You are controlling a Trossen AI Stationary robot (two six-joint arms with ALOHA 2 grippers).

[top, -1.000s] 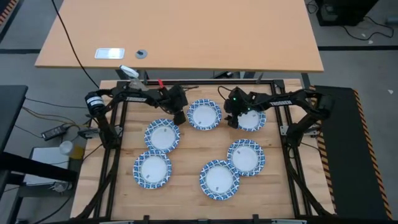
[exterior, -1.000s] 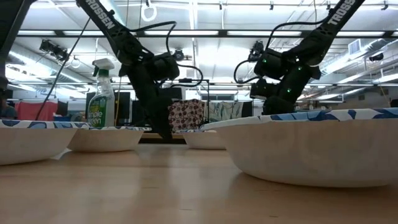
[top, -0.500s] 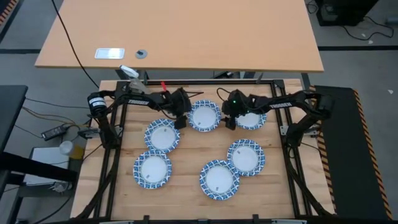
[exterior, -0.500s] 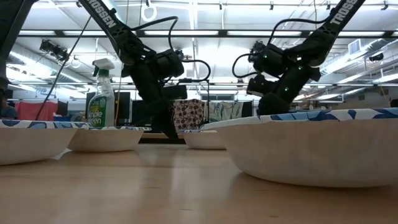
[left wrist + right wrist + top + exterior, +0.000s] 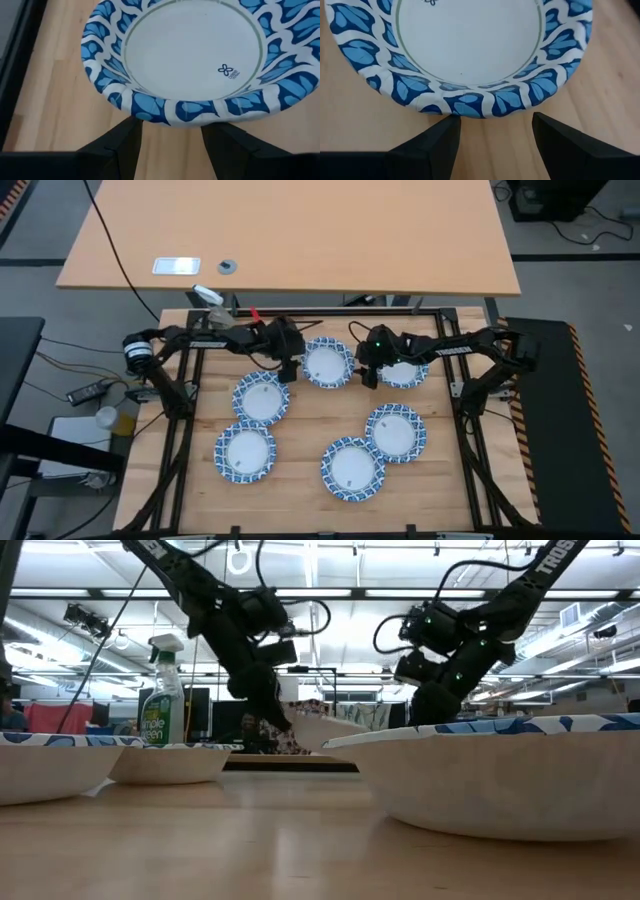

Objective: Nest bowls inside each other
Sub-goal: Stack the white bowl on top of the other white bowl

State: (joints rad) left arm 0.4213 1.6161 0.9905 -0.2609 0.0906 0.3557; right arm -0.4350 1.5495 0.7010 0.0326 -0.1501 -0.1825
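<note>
Six blue-rimmed white bowls lie on the wooden table. My left gripper (image 5: 291,368) is open at the left rim of the far-middle bowl (image 5: 328,363), which sits tilted in the low view (image 5: 325,728). My right gripper (image 5: 370,373) is open at the right rim of the far-middle bowl; the far-right bowl (image 5: 405,372) rests flat on its base (image 5: 465,40). The other bowls (image 5: 261,397) (image 5: 245,451) (image 5: 352,467) (image 5: 396,431) rest flat nearer the front. My left gripper has both spread fingers (image 5: 125,137) under the bowl's near rim (image 5: 170,111), not pinching it. They come slanting down from the table's left. That side of the bowl is raised off the table; its other side is hidden behind a nearer bowl. My right gripper's fingertips (image 5: 451,122) stand at the far-middle bowl's right rim; I cannot tell whether they touch it.
A green spray bottle (image 5: 163,690) stands beyond the table's left side. One bowl (image 5: 500,775) sits very close to the low camera and hides the right part of the table. Black frame rails (image 5: 190,380) run along the table's edges.
My left gripper has gone up and rolled a little, its fingers staying apart. The far-middle bowl, flat on the table before, now has its left side raised and sits tilted.
</note>
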